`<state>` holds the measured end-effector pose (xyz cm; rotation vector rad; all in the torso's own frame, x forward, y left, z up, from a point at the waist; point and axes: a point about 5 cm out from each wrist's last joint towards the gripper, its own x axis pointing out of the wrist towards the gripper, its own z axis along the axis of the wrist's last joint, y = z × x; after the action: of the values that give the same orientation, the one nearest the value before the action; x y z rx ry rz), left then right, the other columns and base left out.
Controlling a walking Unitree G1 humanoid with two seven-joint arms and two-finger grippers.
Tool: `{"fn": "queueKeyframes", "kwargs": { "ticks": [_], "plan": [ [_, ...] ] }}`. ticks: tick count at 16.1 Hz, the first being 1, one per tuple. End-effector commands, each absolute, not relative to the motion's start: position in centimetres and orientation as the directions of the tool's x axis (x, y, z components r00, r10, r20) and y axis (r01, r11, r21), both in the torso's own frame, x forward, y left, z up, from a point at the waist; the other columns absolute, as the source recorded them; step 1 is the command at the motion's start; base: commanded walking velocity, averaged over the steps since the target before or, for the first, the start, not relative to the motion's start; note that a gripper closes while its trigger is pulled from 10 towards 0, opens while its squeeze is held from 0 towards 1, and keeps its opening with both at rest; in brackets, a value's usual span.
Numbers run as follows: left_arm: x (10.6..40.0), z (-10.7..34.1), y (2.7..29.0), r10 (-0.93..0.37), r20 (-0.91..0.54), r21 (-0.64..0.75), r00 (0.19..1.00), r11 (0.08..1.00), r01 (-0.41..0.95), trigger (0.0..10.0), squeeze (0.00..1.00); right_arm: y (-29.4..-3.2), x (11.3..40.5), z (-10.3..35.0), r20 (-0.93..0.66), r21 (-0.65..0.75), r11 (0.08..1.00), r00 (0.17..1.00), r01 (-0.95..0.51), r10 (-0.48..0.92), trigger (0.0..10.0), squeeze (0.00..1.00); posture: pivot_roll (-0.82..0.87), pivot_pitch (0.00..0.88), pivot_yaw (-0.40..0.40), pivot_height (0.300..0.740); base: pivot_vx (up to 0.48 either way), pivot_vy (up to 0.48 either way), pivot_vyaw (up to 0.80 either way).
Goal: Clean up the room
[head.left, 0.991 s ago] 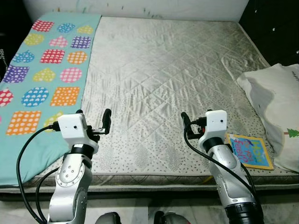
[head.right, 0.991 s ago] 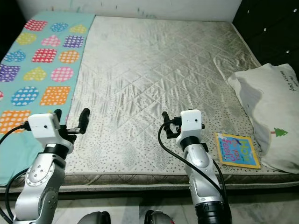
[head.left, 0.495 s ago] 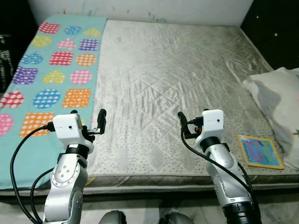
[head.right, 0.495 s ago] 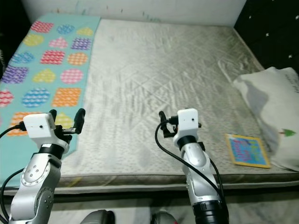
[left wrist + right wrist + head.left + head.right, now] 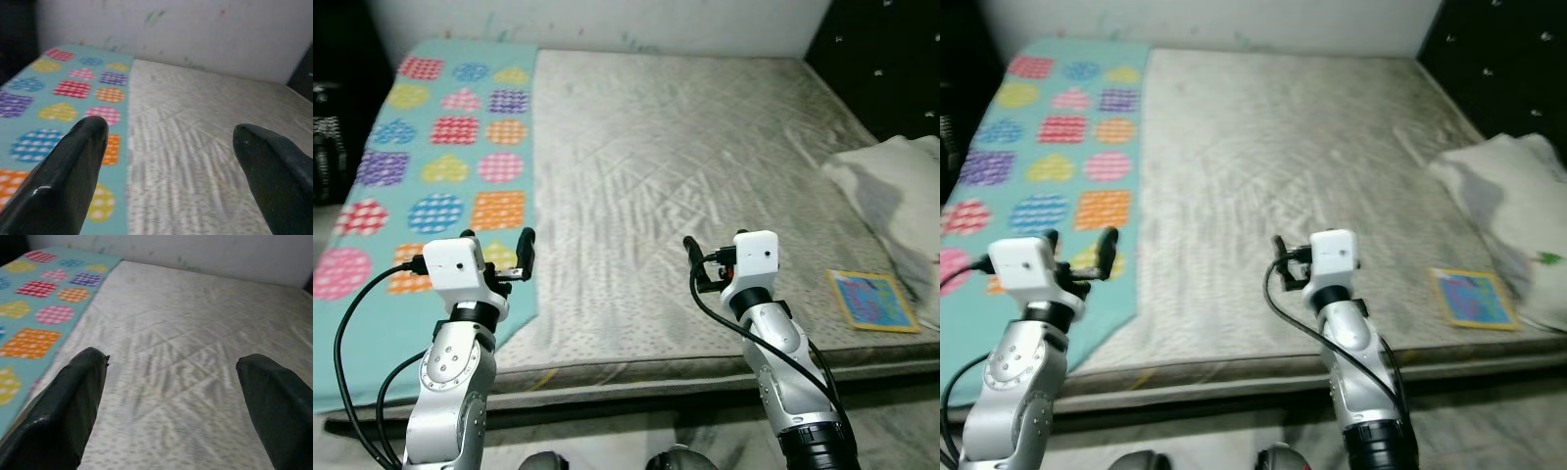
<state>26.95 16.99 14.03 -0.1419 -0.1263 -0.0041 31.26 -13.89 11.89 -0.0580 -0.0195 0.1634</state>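
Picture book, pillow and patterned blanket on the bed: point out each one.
picture book [image 5: 872, 301], left eye view, middle of its cover.
pillow [image 5: 891, 181], left eye view, its top face.
patterned blanket [image 5: 450, 166], left eye view, a yellow heart.

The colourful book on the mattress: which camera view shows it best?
The left eye view shows the colourful book best: its cover is less blurred, flat near the mattress edge, beside the white pillow. The right eye view shows it blurred. The wrist views look over the mattress and patterned blanket instead.
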Motion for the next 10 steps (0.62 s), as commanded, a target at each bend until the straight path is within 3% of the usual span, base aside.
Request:
{"fn": "queueKeyframes", "kwargs": {
  "ticks": [1, 10],
  "plan": [
    [26.91, 13.79, 16.22, -0.018, 0.115, -0.147, 0.993, 0.989, 0.035, 10.0, 0.00, -15.04, 31.20, 11.80, 0.009, -0.071, 0.989, 0.991, -0.132, 0.133, 10.0, 0.00, 0.05, 0.166, -0.054, 0.740, 0.000, 0.480, 0.00],
    [26.97, 13.78, 16.28, -0.016, 0.114, -0.149, 0.993, 0.988, 0.033, 10.0, 0.00, -15.04, 31.29, 11.70, 0.005, -0.068, 0.990, 0.992, -0.127, 0.128, 10.0, 0.00, 0.05, 0.169, -0.050, 0.740, 0.000, 0.480, 0.00]
  ]
}}
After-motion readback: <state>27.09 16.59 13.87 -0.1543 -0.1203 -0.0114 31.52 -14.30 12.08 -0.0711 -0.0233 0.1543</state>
